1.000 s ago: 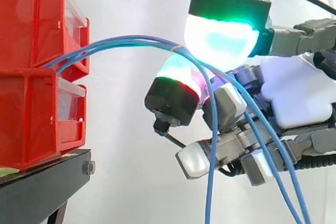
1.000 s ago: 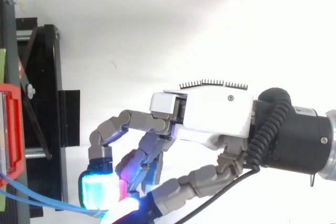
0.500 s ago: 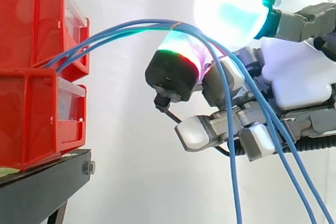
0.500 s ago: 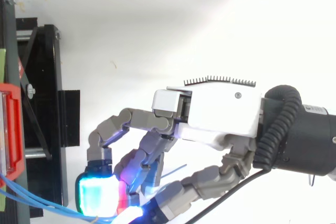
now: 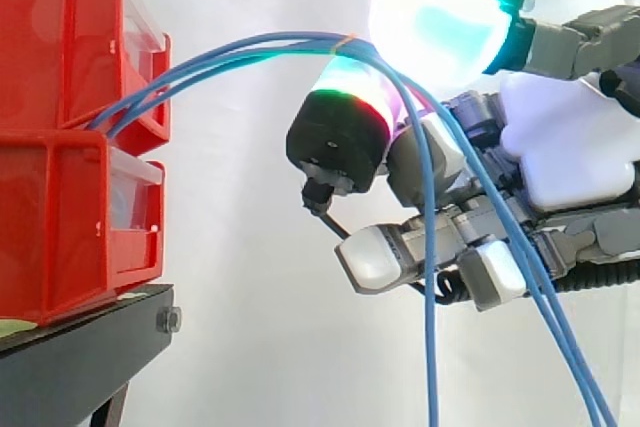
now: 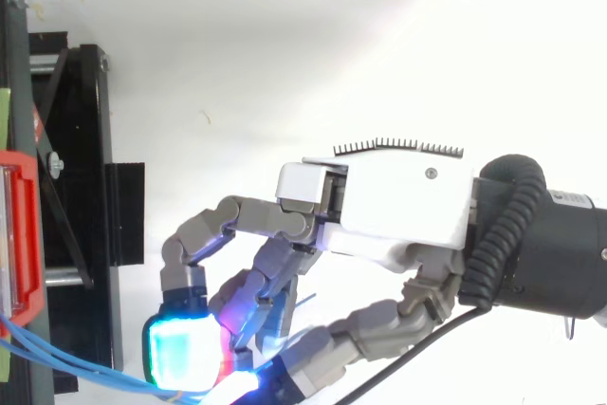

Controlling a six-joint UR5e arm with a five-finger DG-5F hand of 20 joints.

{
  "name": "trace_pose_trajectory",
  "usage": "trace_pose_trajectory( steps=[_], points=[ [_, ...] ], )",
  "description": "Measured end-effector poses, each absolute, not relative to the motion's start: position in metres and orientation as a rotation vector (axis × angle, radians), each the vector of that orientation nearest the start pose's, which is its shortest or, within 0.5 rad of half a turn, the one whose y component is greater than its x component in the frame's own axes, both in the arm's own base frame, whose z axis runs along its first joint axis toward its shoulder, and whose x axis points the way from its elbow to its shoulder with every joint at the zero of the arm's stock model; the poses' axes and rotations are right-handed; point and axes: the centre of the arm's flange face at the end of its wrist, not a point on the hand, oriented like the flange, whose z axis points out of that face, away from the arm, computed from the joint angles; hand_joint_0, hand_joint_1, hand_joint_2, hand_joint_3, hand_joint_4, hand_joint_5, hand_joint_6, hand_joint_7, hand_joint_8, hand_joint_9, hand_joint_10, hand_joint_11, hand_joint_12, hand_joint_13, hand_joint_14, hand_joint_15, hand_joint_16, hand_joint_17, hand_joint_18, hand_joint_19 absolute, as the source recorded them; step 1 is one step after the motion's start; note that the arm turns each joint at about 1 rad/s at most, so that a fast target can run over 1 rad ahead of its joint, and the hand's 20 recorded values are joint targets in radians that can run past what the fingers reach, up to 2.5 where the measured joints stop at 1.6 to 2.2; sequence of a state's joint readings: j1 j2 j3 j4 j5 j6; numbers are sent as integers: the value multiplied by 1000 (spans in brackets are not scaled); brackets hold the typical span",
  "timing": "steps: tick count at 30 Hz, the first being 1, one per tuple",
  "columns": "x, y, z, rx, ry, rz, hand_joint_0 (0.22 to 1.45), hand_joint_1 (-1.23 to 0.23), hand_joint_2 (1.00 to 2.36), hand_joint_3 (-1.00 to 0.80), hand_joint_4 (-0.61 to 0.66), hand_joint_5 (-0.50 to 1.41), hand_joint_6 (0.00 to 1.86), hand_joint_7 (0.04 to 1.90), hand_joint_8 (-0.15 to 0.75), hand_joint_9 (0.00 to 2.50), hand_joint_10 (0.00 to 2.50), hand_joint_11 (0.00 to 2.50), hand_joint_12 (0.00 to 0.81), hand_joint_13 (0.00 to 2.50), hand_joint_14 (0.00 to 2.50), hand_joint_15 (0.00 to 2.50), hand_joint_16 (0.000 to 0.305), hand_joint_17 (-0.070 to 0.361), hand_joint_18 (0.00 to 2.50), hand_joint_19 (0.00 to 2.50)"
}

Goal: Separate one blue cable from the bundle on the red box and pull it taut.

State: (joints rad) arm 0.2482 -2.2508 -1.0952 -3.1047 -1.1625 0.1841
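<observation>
Pinching blue cables (image 5: 240, 50) in the hand (image 5: 560, 147) at two o'clock, arched over from red bins (image 5: 60, 147) at nine o'clock.

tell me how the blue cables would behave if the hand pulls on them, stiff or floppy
Probably floppy: the blue cables arch from the red bins to the hand, then hang down past it. Likely light, since a pinch between two pads seems to carry them. Being thin, they may slip through.
</observation>
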Motion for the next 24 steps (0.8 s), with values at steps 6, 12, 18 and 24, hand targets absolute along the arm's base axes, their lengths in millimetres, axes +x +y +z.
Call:
trace_pose_trajectory(
  steps=[6, 12, 18, 24],
  points=[
    [745, 11, 300, 1487, 1117, 1099, 633, -760, 1009, -387, 103, -145, 827, 1209, 380, 1083, 16, 749, 363, 881, 11, 414, 42, 95, 1075, 561],
    [745, 11, 300, 1487, 1118, 1100, 660, -827, 1018, -240, 32, -171, 878, 1142, 386, 1055, 16, 780, 370, 868, 11, 403, 43, 96, 1077, 545],
    [745, 11, 300, 1486, 1118, 1100, 750, -893, 1009, -397, 54, -191, 888, 1001, 368, 996, 13, 782, 365, 835, 11, 401, 42, 94, 1043, 527],
    [745, 11, 300, 1487, 1117, 1100, 688, -852, 1000, -500, 128, -164, 865, 1109, 380, 1052, 16, 792, 362, 844, 11, 399, 41, 92, 1048, 546]
  ],
)
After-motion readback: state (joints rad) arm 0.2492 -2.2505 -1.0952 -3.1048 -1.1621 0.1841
